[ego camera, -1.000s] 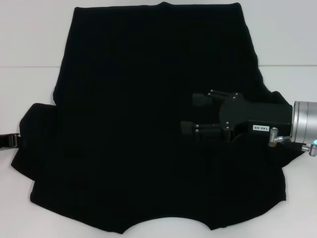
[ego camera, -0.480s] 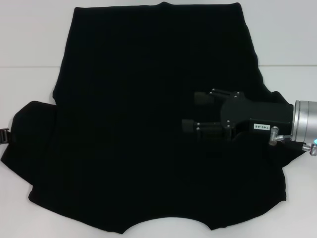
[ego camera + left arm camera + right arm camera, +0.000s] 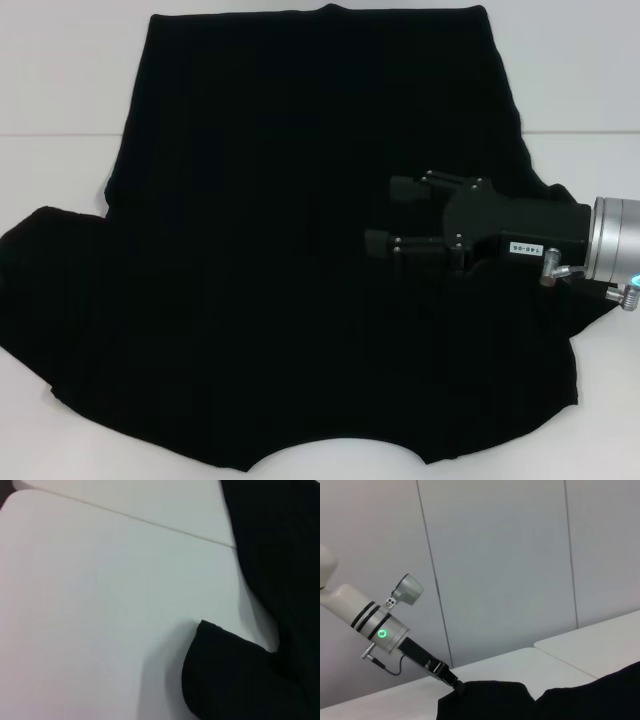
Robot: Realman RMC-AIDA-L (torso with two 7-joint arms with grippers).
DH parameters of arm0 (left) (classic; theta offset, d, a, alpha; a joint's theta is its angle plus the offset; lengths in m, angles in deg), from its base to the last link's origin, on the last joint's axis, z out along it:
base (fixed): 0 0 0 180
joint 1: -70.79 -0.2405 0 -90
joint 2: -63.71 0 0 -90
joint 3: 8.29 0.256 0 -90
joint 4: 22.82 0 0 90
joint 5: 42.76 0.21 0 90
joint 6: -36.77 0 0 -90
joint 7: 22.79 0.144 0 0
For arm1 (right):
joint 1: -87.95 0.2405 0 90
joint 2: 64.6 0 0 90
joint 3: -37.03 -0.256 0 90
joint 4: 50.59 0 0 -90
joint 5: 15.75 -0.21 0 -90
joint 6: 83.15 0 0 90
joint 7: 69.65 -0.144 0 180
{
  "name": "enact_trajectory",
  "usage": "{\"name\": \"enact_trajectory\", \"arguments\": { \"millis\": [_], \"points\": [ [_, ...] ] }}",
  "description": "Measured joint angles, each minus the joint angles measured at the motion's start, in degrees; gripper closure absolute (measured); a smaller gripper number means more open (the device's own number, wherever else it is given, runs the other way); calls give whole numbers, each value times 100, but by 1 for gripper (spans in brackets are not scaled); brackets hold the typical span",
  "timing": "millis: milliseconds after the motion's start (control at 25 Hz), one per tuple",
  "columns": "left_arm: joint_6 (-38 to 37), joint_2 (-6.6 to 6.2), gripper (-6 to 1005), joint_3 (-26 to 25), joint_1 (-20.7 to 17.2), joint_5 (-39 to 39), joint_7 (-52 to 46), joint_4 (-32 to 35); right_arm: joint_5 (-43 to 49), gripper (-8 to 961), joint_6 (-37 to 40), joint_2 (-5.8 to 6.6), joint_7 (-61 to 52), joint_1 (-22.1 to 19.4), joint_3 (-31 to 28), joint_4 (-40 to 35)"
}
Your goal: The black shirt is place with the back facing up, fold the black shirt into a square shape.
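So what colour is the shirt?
The shirt is plain black, clearest in the head view.

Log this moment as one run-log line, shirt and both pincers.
black shirt: spread on white table | right pincer: open, over shirt | left pincer: at sleeve edge, seen from right wrist

Bright even light, soft shadows

A white table (image 3: 60, 90) shows bare at 9 to 12 o'clock and along 3 o'clock in the head view. A thin seam (image 3: 150, 524) runs across its top. Behind it stands a pale grey panelled wall (image 3: 500, 555) with vertical joints.
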Motion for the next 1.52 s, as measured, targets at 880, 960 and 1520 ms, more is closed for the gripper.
{"name": "enact_trajectory", "arguments": {
  "millis": [880,960,1520],
  "points": [
    [-630,5,1000,-113,-116,-219,40,257,-42,26,34,0,2,-25,14,21],
    [-631,1,1000,-104,-72,-246,70,226,-41,26,37,0,2,-31,14,23],
    [-727,-10,1001,225,615,-950,642,-446,-50,28,123,20,1,-170,-25,-11]
  ]
}}
